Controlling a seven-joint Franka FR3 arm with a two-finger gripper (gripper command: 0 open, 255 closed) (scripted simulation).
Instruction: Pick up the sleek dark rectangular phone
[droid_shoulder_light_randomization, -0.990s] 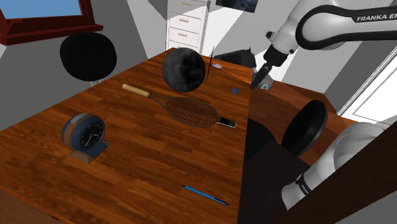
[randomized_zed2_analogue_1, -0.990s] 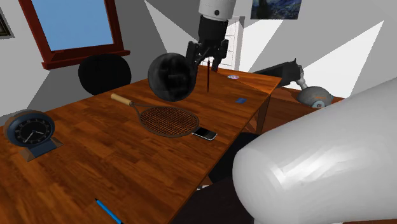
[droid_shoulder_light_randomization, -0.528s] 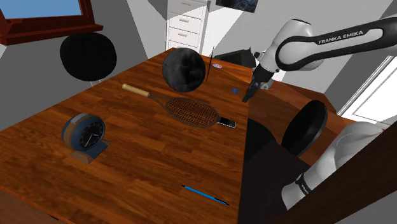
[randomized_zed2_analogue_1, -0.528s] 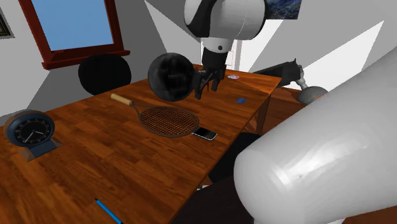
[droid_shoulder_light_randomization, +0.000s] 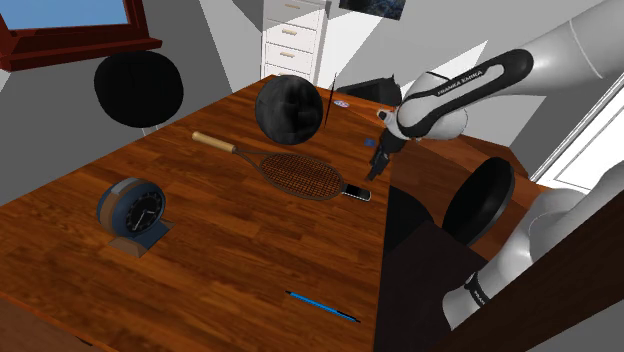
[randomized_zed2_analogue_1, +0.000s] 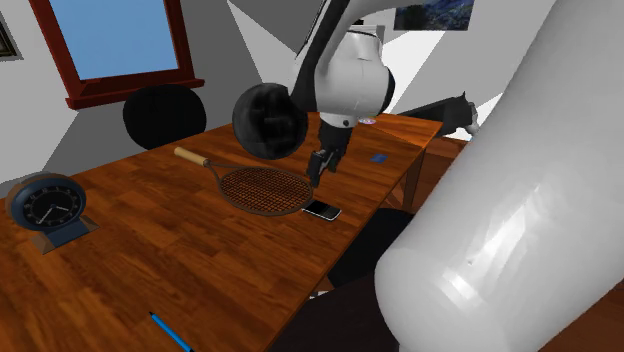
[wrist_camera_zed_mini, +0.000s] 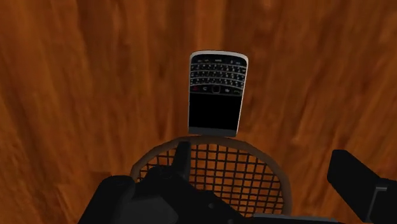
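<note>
One black, silver-edged keypad phone (wrist_camera_zed_mini: 216, 93)

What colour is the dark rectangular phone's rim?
Silver-grey, around the black rectangular keypad phone; clearest in the wrist view.

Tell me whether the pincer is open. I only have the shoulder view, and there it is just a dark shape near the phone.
Observer: Open. In the wrist view the pincer has its fingers well apart, clasping nothing.
Operator: Is the phone lined up between them?
Observer: Not quite. The phone lies flat on the wood ahead of the fingertips, and what shows between them is the mesh of the racket.
Operator: Which way is the phone lying?
Observer: Face up, with its keypad end away from the racket and its dark screen end right at the racket's rim. I cannot tell whether they touch.
</note>
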